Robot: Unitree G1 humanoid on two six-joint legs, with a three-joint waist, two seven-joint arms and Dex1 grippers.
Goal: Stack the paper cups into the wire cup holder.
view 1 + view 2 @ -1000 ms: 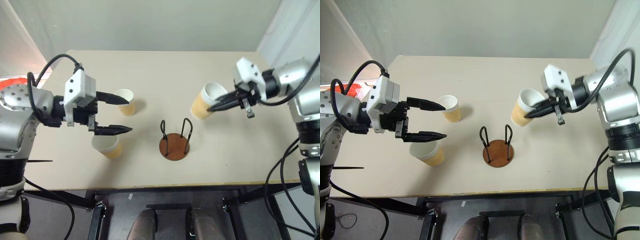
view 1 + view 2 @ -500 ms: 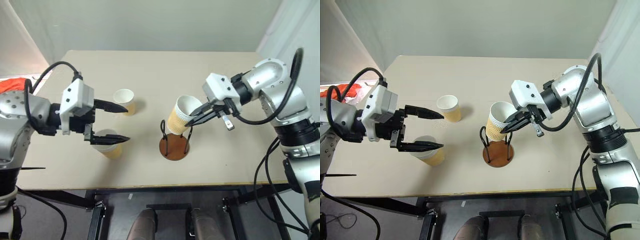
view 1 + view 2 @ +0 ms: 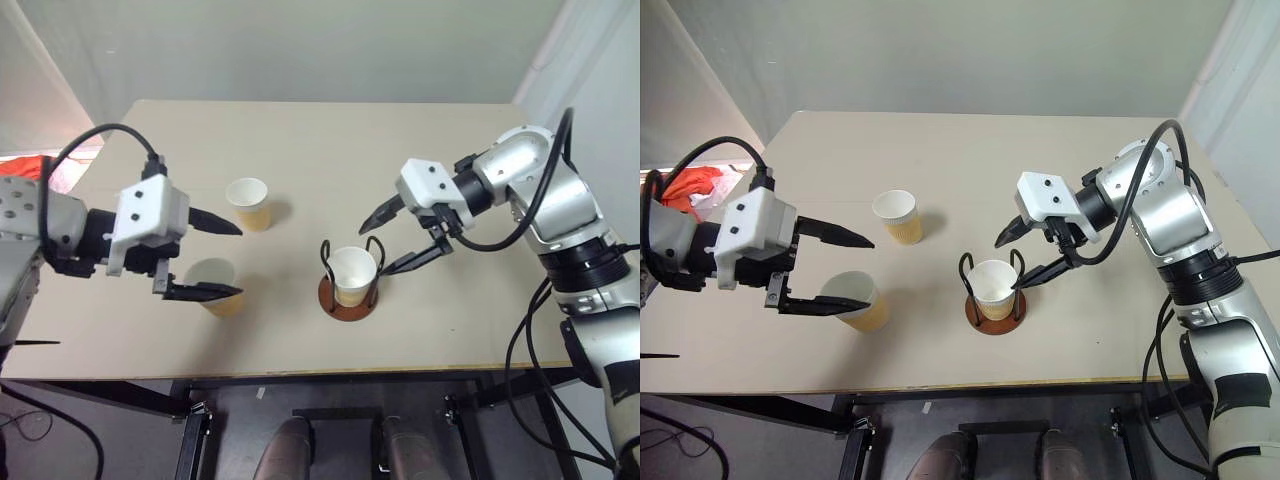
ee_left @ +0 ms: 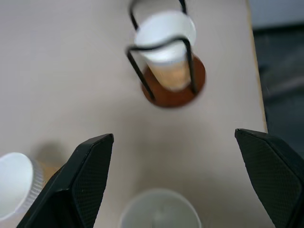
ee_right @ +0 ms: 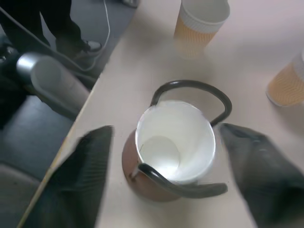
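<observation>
1. Left eye view: your right end effector is spread wide, empty, just beside the wire cup holder on its right. One paper cup stands upright inside the holder, between the two wire loops. Your left end effector is also wide, hovering just beside a second cup near the front of the worktop. The third cup stands further back, apart from the others.
2. Left wrist view: you see both fingers far apart, a cup rim between them, the loaded holder beyond.
3. Right wrist view: you look down into the seated cup, with wire loops on both sides of its rim.
</observation>
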